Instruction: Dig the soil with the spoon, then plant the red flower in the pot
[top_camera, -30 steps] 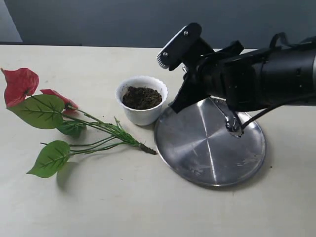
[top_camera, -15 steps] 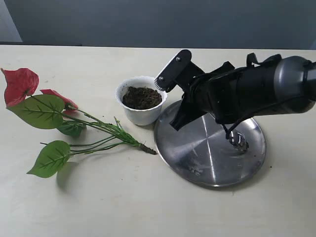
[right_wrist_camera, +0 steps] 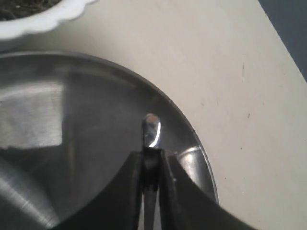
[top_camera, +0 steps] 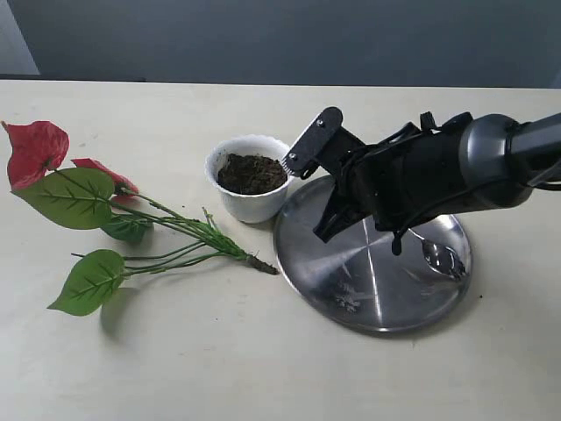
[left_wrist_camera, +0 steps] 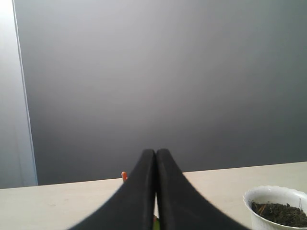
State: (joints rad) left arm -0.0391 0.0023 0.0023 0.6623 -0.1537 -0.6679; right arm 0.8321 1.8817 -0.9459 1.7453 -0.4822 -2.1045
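Note:
The white scalloped pot [top_camera: 252, 203] stands left of centre with dark soil [top_camera: 252, 173] in it. It shows too in the left wrist view, pot [left_wrist_camera: 266, 198] and soil [left_wrist_camera: 283, 214]. The red flower [top_camera: 36, 148] lies flat on the table at the left, its stems pointing toward the pot. My right gripper [top_camera: 396, 237] hangs low over the steel plate, shut on the spoon [top_camera: 443, 258], whose bowl rests on the plate's right side. In the right wrist view the spoon [right_wrist_camera: 151, 132] pokes out past that gripper [right_wrist_camera: 151, 154]. My left gripper [left_wrist_camera: 156, 154] is shut and holds nothing.
The large round steel plate [top_camera: 351, 289] sits right of the pot, nearly touching it; its rim [right_wrist_camera: 192, 132] curves under the right gripper. The flower's brown base [top_camera: 261, 263] ends just left of the plate. A dark wall stands behind the pale table.
My right arm has dropped lower over the plate and tilted down. The spoon bowl has slid rightward and down onto the plate's right side. Pot and flower have not moved.

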